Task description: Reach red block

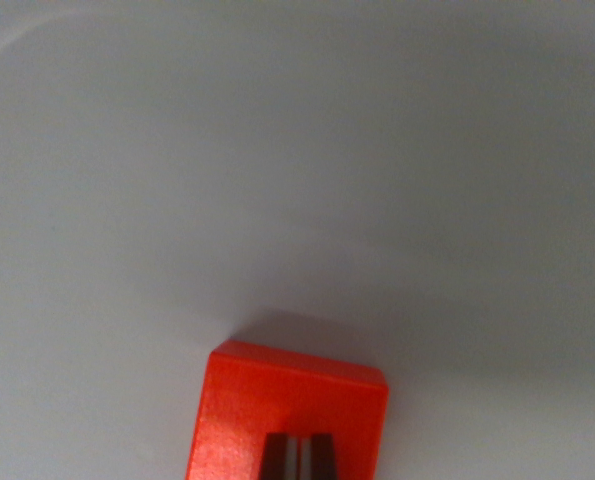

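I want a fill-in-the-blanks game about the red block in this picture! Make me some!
1. The block is the colour ____.
2. The block sits at the ____ edge of the wrist view.
3. The surface around the block is plain and pale ____.
4. The dark gripper tips show in front of the ____.

Missing words: red; bottom; grey; block

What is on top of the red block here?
Only dark gripper tips show over the red block, at the bottom edge. The rest of its top is bare; whether they touch it cannot be told.
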`<state>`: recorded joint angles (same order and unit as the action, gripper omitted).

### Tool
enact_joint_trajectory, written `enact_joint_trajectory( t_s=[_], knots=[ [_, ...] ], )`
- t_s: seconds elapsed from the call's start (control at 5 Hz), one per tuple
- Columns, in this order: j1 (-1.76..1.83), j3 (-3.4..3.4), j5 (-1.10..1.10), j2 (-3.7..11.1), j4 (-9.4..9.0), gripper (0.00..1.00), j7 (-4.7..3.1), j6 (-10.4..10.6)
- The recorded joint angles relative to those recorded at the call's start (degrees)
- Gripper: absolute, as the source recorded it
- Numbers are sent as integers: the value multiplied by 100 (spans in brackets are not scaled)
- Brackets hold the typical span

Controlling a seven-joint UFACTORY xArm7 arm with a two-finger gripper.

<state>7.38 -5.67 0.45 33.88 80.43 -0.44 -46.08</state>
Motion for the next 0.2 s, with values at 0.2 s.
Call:
enact_joint_trajectory(
  t_s=[0.2],
  knots=[
    [0, 0, 0, 0, 0, 0, 0, 0]
  ],
)
